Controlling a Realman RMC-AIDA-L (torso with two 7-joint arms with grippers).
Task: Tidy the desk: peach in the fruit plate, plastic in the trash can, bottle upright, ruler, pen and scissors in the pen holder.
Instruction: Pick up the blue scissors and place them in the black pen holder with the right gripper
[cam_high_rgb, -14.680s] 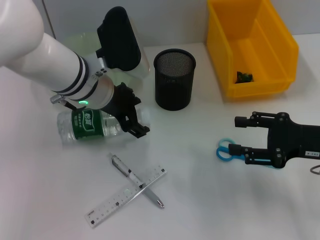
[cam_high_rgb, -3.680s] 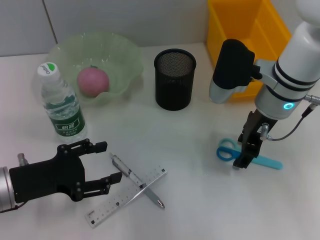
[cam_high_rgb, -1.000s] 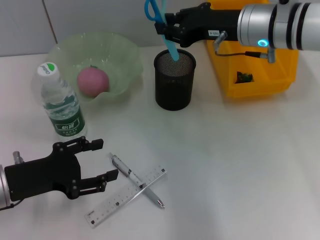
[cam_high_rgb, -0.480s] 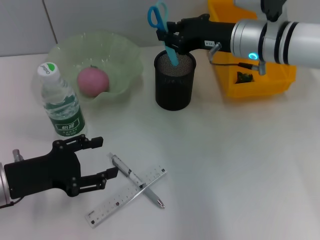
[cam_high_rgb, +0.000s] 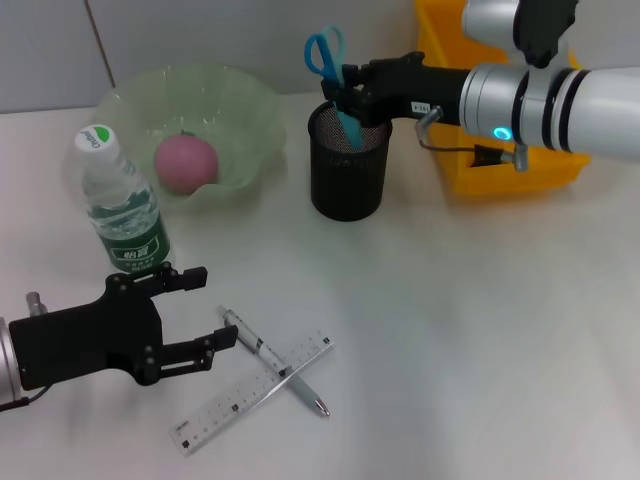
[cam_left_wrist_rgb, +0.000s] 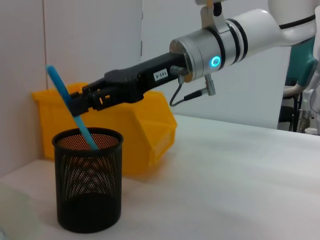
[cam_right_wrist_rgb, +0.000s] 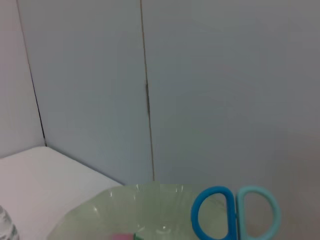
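My right gripper (cam_high_rgb: 342, 97) is shut on the blue scissors (cam_high_rgb: 326, 55), with their blades down inside the black mesh pen holder (cam_high_rgb: 347, 175) and their handles above its rim. The left wrist view shows the scissors (cam_left_wrist_rgb: 70, 110) slanting into the pen holder (cam_left_wrist_rgb: 87, 185). The pink peach (cam_high_rgb: 185, 163) lies in the green fruit plate (cam_high_rgb: 235, 95). The bottle (cam_high_rgb: 121, 215) stands upright. My left gripper (cam_high_rgb: 210, 306) is open, low over the table just left of the pen (cam_high_rgb: 270, 360), which lies across the ruler (cam_high_rgb: 250, 393). My right arm hides the plastic.
The yellow trash can (cam_high_rgb: 520, 175) stands at the back right, behind my right arm. The wall runs close behind the plate and the holder. Bare white table (cam_high_rgb: 480, 350) spreads across the front right.
My right gripper has come down and slightly right, sinking the scissors deeper into the pen holder. The left gripper has edged a little toward the pen.
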